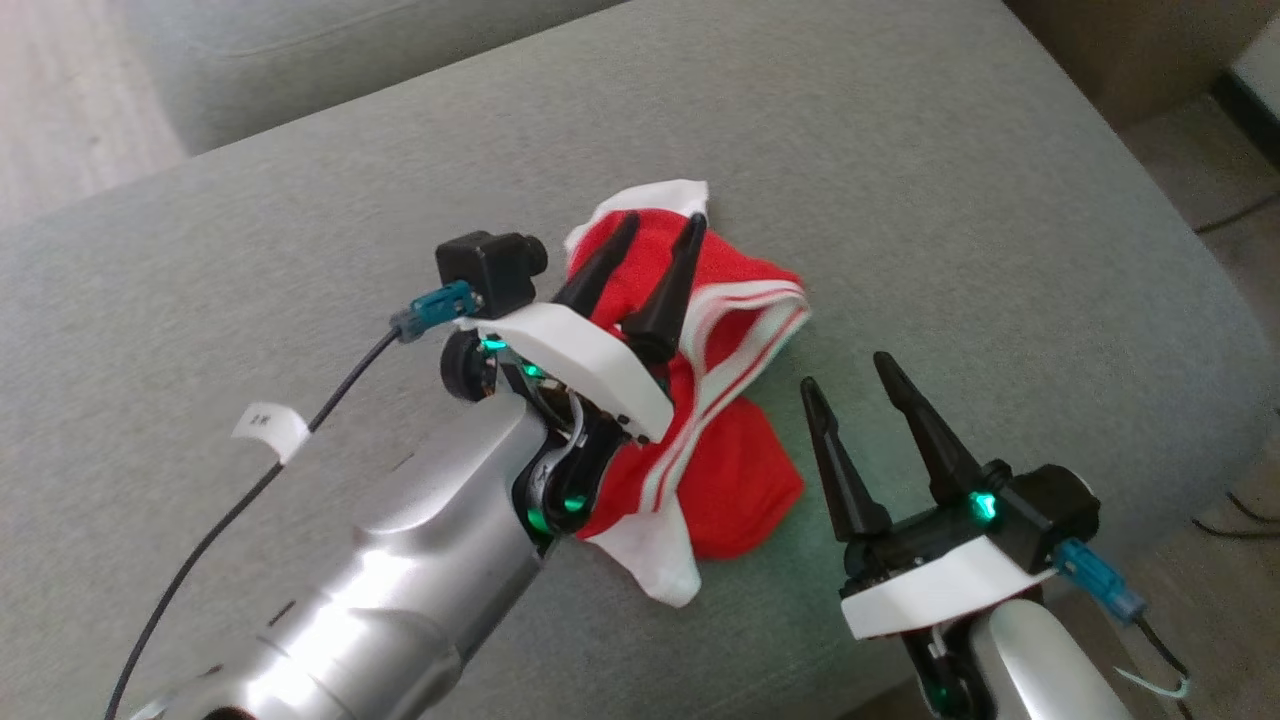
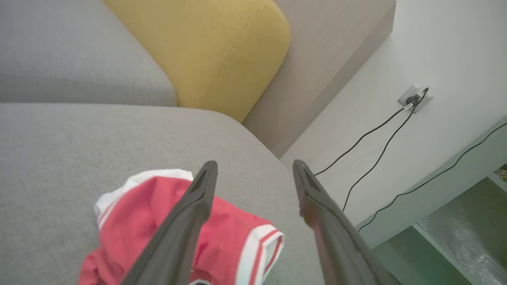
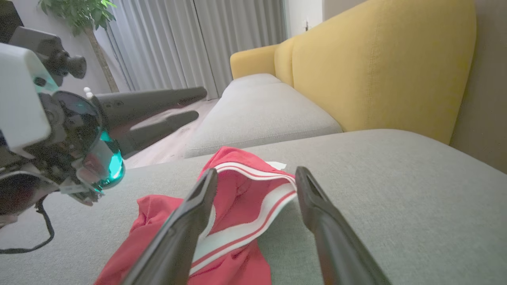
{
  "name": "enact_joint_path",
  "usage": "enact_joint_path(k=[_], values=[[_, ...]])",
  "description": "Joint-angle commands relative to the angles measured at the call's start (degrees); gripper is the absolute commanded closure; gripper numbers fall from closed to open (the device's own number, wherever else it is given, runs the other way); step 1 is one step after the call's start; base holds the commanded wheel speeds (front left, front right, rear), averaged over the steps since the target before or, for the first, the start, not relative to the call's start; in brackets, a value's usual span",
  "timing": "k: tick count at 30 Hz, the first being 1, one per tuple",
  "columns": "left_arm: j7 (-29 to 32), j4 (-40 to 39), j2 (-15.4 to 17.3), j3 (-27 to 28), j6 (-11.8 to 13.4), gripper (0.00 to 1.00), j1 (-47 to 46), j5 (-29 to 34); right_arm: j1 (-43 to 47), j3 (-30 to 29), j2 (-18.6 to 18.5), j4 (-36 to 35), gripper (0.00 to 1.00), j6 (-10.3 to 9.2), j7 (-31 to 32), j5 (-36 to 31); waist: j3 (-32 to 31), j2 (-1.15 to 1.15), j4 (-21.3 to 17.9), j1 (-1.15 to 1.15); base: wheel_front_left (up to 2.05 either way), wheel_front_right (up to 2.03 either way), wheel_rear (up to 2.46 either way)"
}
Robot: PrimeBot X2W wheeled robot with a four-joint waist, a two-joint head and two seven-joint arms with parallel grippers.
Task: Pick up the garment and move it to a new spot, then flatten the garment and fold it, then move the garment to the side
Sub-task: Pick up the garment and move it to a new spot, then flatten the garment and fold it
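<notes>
The garment [image 1: 735, 470] is red with white striped trim and lies crumpled in a heap on the grey sofa seat [image 1: 900, 180]. My left gripper [image 1: 662, 225] hovers over the heap's far part, open, with nothing between its fingers. In the left wrist view the garment [image 2: 130, 206] lies below the left gripper [image 2: 255, 166]. My right gripper [image 1: 845, 368] stands open just right of the heap, apart from it. In the right wrist view the garment [image 3: 253, 190] lies just beyond the spread right gripper [image 3: 256, 171], and the left gripper [image 3: 194, 103] reaches in from the left.
The grey seat has free room all round the heap. A yellow backrest [image 3: 376, 67] rises behind the seat. Its right edge drops to the floor [image 1: 1220, 200], where cables [image 2: 372, 138] run to a wall socket. Another grey cushion [image 1: 300, 60] lies beyond a gap at the far left.
</notes>
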Motion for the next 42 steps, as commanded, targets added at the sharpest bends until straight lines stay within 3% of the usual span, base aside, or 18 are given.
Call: enact_joint_path(k=[1,5,8,13,18,23,31,42], values=[[-2.0,-1.3,0.8,1.3,-0.5,0.00,-3.4,1.5,-1.9,0.7,0.4,-1.8,0.00,0.44,-0.6,-0.7,-0.5,0.00,1.6,0.00,0.00,0.00,0.00],[-5.9,-3.1,3.2,0.5,-0.5,0.00,-2.6,5.0,-1.3,-0.5,0.4,-1.6,0.00,0.44,-0.6,-2.2,-2.1,0.00,4.2,0.00,0.00,0.00,0.00],[-9.4,-6.4,7.9,0.8,2.5,0.00,0.9,9.3,-0.3,-2.4,0.4,-1.8,0.00,0.44,-0.6,-4.7,-4.2,0.00,7.2,0.00,0.00,0.00,0.00],[-10.9,-11.4,12.2,2.7,6.9,0.00,7.4,13.3,1.4,-5.5,0.4,-3.0,0.00,0.44,-0.6,-7.2,-6.2,0.00,10.8,0.00,0.00,0.00,0.00],[-11.1,-19.4,15.5,9.9,12.4,0.00,18.7,19.2,4.2,-9.6,0.4,-4.5,0.00,0.44,-0.6,-9.3,-8.0,0.00,15.7,0.00,0.00,0.00,0.00],[-11.1,-23.7,15.5,17.8,14.2,0.00,30.6,26.0,7.3,-12.1,0.4,-4.4,0.00,0.44,-0.6,-10.9,-9.2,0.00,20.1,0.00,0.00,0.00,0.00],[-11.1,-24.9,12.4,29.9,11.6,0.00,43.9,36.4,10.7,-13.6,0.4,-2.4,0.00,0.44,-0.6,-9.9,-10.5,0.00,24.6,0.00,0.00,0.00,0.00],[-11.1,-23.0,6.2,41.2,2.0,0.00,51.3,45.8,12.4,-13.2,0.4,1.6,0.00,0.44,-0.6,-9.1,-11.2,0.00,25.5,0.00,0.00,0.00,0.00]])
